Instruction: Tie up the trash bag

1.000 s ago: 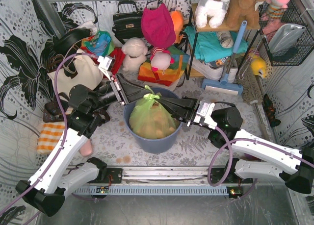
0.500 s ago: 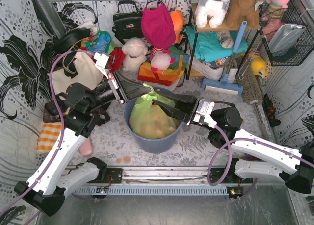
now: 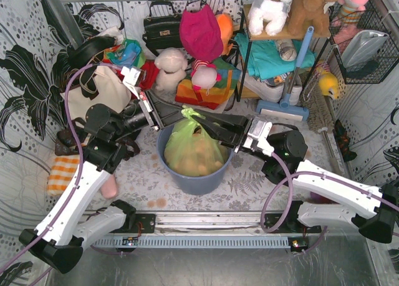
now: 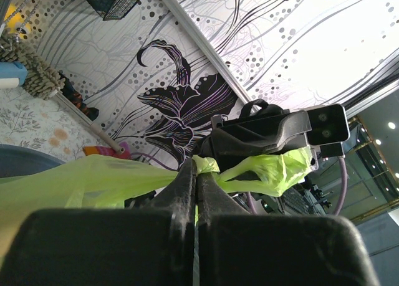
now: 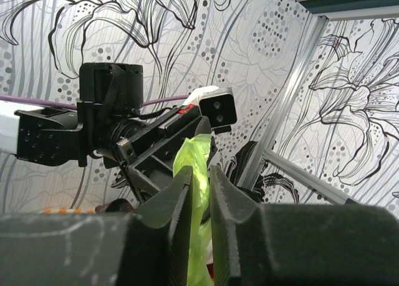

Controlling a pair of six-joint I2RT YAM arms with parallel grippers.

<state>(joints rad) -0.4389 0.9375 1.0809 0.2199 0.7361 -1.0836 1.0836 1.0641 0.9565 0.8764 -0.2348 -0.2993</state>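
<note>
Trash bag: light-green, translucent, with tan crumpled paper showing through; it sits inside the blue-grey bin at the middle of the table, between the two arms, its body bulging above the rim. The bag's neck is gathered into a twisted bunch above the bin, with a loose green flap sticking up at the top. Left gripper: fingers pressed together with no gap, clamped on a stretched band of the bag's plastic just below a small green knot-like bunch. Right gripper: reaches in from the opposite side, fingers drawn close with a strip of green plastic pinched between them; the wrist view shows it facing the left gripper, tips near each other at the bag's neck. Behind the bin: cream tote at far left, black handbag, plush toys on the floor and on the shelf, blue mop. Orange checked cloth lies beside the left arm.
</note>
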